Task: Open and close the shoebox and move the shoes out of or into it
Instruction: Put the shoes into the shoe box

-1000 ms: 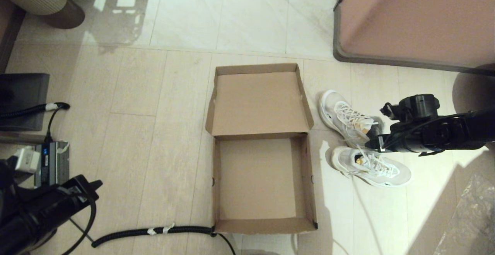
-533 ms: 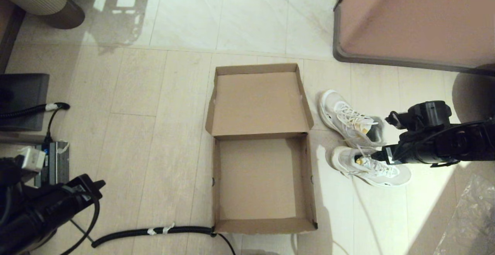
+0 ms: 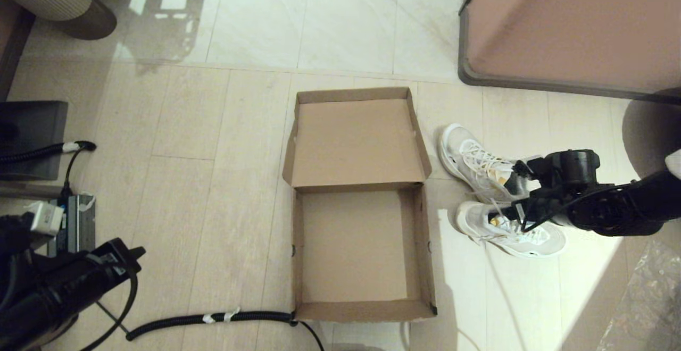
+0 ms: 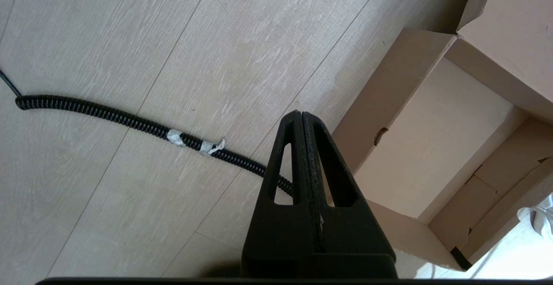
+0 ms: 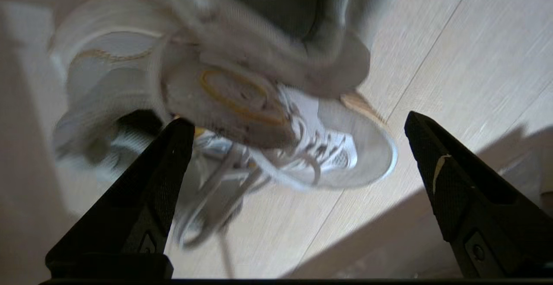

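The brown cardboard shoebox (image 3: 362, 309) stands open and empty mid-floor, its lid (image 3: 357, 141) folded back on the far side. Both white sneakers lie on the floor to its right, one farther (image 3: 471, 157), one nearer (image 3: 537, 239). My right gripper (image 3: 515, 191) hangs open just above them, over their heel ends, holding nothing. In the right wrist view the shoes (image 5: 345, 155) lie below the wide-spread fingers (image 5: 436, 164). My left gripper (image 3: 130, 252) is parked shut at the lower left; its wrist view shows the shut tip (image 4: 301, 114) beside the box (image 4: 432, 138).
A large pinkish-brown block with a dark rim (image 3: 574, 26) fills the far right. A black coiled cable (image 3: 213, 318) runs to the box's near left corner. A dark unit (image 3: 32, 138) and a power strip (image 3: 74, 223) sit at the left, crinkled plastic (image 3: 644, 303) at the lower right.
My right gripper drew away to the right, then came back left over the shoes' heels, with the wrist turned. The shoes and box have stayed put. The left arm barely shifted.
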Robot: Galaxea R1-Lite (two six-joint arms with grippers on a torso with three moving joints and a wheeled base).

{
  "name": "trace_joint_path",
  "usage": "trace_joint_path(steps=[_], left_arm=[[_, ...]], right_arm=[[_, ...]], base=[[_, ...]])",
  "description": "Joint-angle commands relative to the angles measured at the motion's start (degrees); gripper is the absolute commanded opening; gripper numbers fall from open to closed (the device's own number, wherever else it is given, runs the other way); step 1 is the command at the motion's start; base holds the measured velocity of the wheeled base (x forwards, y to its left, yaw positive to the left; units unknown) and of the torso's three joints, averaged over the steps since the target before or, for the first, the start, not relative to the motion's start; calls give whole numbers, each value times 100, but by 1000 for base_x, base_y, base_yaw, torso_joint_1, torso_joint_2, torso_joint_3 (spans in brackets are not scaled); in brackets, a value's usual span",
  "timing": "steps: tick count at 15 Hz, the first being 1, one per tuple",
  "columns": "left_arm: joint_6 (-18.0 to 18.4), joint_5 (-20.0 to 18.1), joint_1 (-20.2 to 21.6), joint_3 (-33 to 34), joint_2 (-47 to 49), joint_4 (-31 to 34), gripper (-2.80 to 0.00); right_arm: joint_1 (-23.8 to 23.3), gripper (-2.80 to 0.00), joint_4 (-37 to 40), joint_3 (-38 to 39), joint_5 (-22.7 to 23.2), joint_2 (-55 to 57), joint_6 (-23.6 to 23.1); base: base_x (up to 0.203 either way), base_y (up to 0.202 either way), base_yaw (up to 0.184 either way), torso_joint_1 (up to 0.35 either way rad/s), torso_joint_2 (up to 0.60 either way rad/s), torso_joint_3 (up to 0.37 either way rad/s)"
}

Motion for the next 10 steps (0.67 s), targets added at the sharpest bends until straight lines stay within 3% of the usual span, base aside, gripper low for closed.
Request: trace_joint_path(steps=[1,5,10], left_arm=[[-15,3,8,-3,19,-23,-280],[-24,3,34,-11,93,-23,-280],[-24,3,43,-29,142,-26,-280]], right_arm=[[15,0,-190,-343,-69,598,-163],[243,0,-200,-795,-79,762,-274],[427,0,-209,-784,-75,623,-266]], base=[[0,0,0,0,0,0],[0,0,0,0,0,0],[0,0,0,0,0,0]])
